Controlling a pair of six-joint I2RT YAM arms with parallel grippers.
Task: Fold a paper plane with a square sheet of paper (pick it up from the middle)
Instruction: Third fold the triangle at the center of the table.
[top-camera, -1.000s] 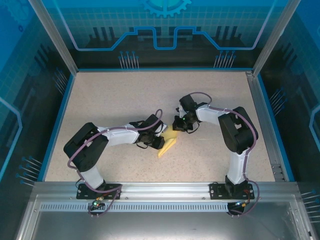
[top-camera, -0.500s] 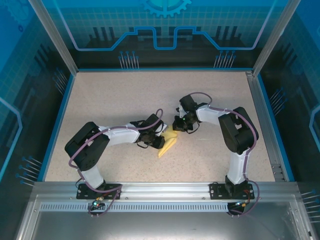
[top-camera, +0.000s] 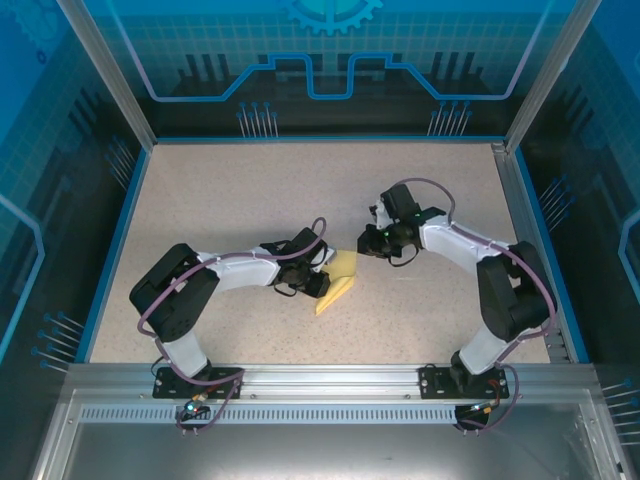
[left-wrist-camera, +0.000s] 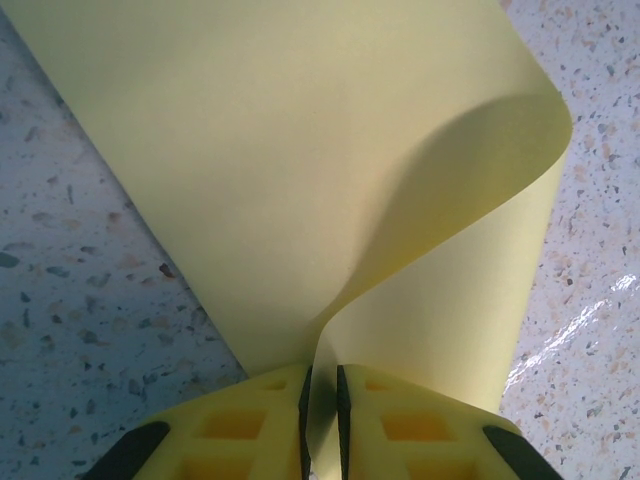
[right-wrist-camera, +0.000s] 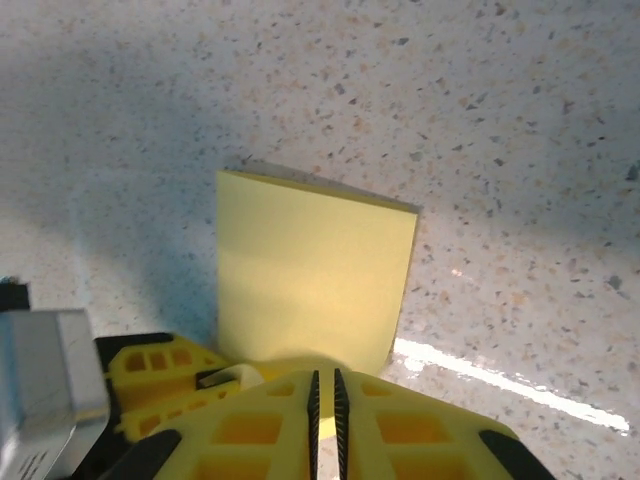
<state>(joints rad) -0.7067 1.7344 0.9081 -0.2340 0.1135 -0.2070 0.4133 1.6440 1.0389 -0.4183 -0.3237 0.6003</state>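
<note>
Jaws of the left gripper (left-wrist-camera: 320, 400) are clamped on the sheet of paper (left-wrist-camera: 300, 150). In the left wrist view the two yellow fingers (left-wrist-camera: 250, 425) stand pressed together, with a thin edge of the yellow sheet caught in the slit between them. From that grip the paper spreads away across the view in two layers. The upper layer bends over to the right in a soft, rounded curl with no sharp crease.

Jaws of the right gripper (right-wrist-camera: 323, 395) are slightly apart, leaving a narrow dark slit with no paper visible in it. In the right wrist view the sheet rises just beyond the fingertips as a plain yellow rectangle with a straight far edge, and it throws a shadow on the speckled table (right-wrist-camera: 480, 120). The fingertips do not touch its near edge.

From the overhead camera the sheet lies near the middle of the table, between the two grippers. It reads as a narrow, slanted yellow shape. Its lower end points toward the near edge, and its upper end is near the right gripper. The left gripper sits against its left side. The right gripper is up and to the right of it, with a small gap showing.
</note>
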